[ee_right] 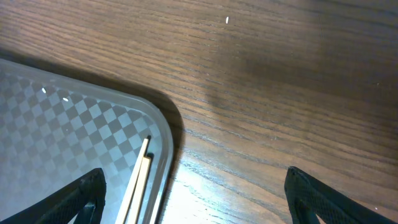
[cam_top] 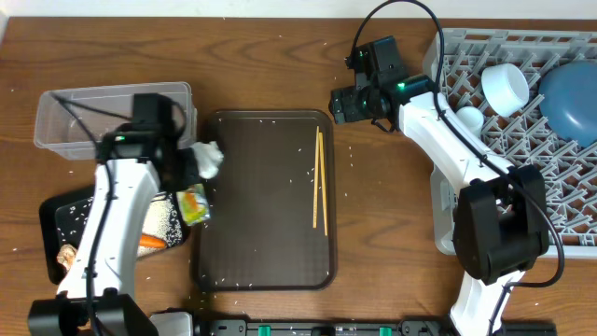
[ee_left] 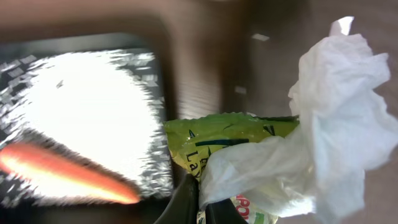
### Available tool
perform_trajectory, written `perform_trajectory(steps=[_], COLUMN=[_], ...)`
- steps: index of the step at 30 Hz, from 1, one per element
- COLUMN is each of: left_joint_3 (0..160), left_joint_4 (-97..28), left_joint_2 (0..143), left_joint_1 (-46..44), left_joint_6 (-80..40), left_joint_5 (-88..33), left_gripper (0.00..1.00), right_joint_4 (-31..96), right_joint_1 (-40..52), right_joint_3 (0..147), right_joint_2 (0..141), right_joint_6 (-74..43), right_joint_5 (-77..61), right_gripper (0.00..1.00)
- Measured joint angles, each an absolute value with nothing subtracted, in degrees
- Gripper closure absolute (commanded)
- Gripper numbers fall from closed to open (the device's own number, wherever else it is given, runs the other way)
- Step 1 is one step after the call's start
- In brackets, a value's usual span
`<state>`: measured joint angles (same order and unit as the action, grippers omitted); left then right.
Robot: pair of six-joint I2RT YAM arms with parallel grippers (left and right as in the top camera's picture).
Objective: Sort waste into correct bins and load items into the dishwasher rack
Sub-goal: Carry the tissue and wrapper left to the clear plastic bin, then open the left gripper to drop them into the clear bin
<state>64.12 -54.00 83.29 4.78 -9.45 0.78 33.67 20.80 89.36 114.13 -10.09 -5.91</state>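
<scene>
The left gripper [ee_left: 200, 205] is closed tight on the crumpled napkin [ee_left: 329, 124] at the 9 o'clock edge of the brown tray [cam_top: 261, 233]. The green wrapper [cam_top: 193, 203] is just at 6 o'clock from the napkin. The right gripper [ee_right: 199, 193] hangs with fingers wide apart and empty over the tray's 1 o'clock corner, above the ends of the chopsticks [cam_top: 318, 177], which lie along its 3 o'clock side.
</scene>
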Motion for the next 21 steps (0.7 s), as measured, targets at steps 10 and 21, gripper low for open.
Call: perform_trajectory(steps=[10, 21], left_joint_3=[64.1, 64.1], left_joint_4=[-56.2, -47.9], left_joint_2=[83.3, 83.3], left_joint_1=[15.8, 13.0], left_joint_6=[-18.8, -19.7], left_joint_5=[5.2, 5.6], left_gripper=[0.94, 0.94], right_joint_4=[33.6, 33.2], right_joint_1=[20.8, 20.8], right_joint_3=[89.4, 89.4], right_joint_2=[114.1, 114.1], right_joint_6=[-10.1, -10.1], right_joint_5=[-5.9, -5.9], right_gripper=[0.14, 0.14])
